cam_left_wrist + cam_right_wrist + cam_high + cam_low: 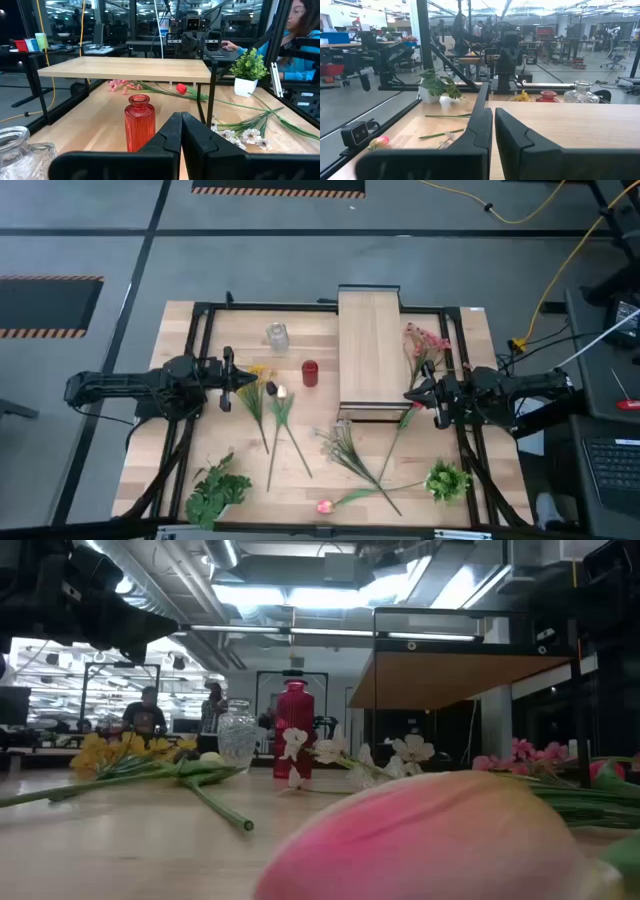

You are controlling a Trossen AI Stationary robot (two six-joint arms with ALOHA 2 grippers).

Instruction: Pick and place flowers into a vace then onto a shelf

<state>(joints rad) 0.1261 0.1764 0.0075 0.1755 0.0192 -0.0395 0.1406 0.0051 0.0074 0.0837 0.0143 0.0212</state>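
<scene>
- Left gripper (247,382) hovers above the table's left half, fingers pressed together, nothing between them. In its wrist view the two dark fingers (172,135) meet in a tight seam.
- Right gripper (408,396) sits at the right edge of the shelf (372,350), near that shelf's front corner. Fingers closed and empty; only a thin slit shows between them in the right wrist view (490,131).
- Shelf: a light-wood plank on a dark frame, standing at the table's back centre, its top bare.
- Vase (277,335): clear glass, upright, empty, near the back edge of the table, left of the shelf. Well apart from both grippers.
- Red cylinder (310,372) stands between the vase and the shelf, closer to the shelf's left side.
- Flowers, all lying flat on the table:
  - yellow daisies (262,376) and a white bloom (281,391) just beside the left gripper, stems running toward the front edge;
  - pink blossom spray (425,340) right of the shelf, its stem passing under the right gripper;
  - white sprigs (340,443) in front of the shelf;
  - pink tulip (324,506) at the front edge, filling the foreground of the low view (440,840).
- Leafy green bunch (217,487) at front left; small potted green plant (447,479) at front right.
- A person (300,40) sits at a desk beyond the table.
</scene>
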